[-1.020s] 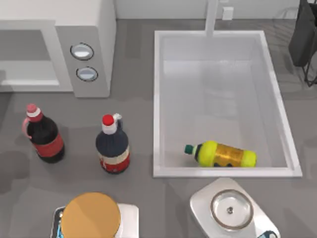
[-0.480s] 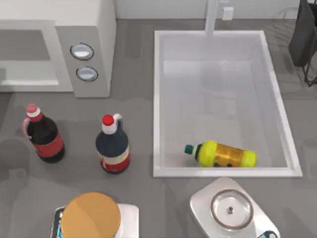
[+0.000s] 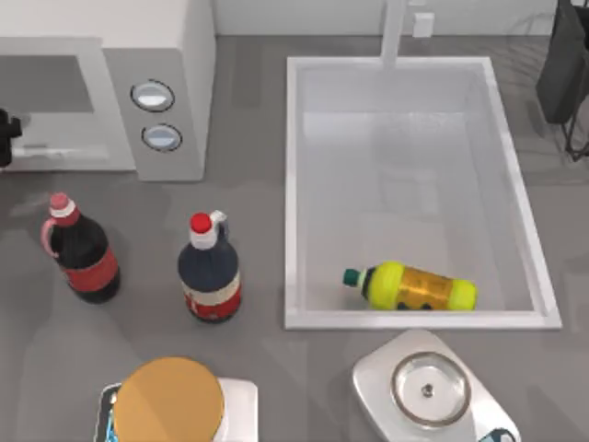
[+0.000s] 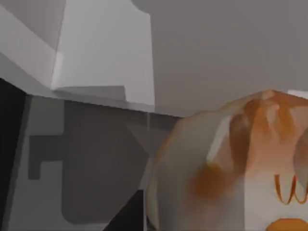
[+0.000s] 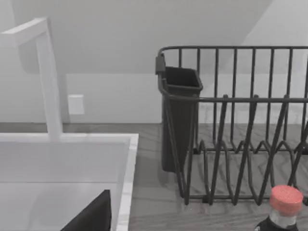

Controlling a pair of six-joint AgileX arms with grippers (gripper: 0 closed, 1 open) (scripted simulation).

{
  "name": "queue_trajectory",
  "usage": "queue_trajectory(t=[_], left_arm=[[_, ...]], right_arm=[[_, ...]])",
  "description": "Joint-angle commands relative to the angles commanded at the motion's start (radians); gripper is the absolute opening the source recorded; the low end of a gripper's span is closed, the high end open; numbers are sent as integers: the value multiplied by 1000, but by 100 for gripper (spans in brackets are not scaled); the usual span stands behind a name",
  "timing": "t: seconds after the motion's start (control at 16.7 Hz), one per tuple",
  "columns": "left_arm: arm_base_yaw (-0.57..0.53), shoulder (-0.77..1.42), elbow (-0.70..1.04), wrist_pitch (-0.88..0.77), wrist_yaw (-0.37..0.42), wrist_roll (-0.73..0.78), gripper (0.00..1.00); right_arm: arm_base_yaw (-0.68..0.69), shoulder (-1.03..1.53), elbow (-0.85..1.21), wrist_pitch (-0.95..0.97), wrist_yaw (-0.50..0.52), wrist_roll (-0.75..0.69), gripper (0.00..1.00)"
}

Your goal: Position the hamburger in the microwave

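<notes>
At the far left edge of the top view, a dark bit of the left gripper (image 3: 7, 138) sits before the microwave (image 3: 156, 55) opening. Its wrist view shows the hamburger (image 4: 231, 163) close up, apparently carried; I cannot tell how the fingers stand. Best to move level and deep into the opening, clearing the front lip, before letting go. The right arm is parked near the dish rack (image 5: 240, 125).
</notes>
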Motion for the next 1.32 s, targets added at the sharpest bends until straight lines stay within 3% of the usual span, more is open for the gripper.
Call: queue_trajectory(t=[0.42, 0.66, 0.9, 1.32], left_arm=[[-25, 102, -176, 745, 59, 6, 0], [-37, 123, -293, 1054, 75, 12, 0], [-44, 125, -372, 1210, 80, 17, 0], [-39, 127, -378, 1224, 79, 20, 0]], right_arm=[[0, 0, 0, 0, 0, 0, 100], [0, 0, 0, 0, 0, 0, 100], [0, 0, 0, 0, 0, 0, 100], [0, 0, 0, 0, 0, 0, 100]])
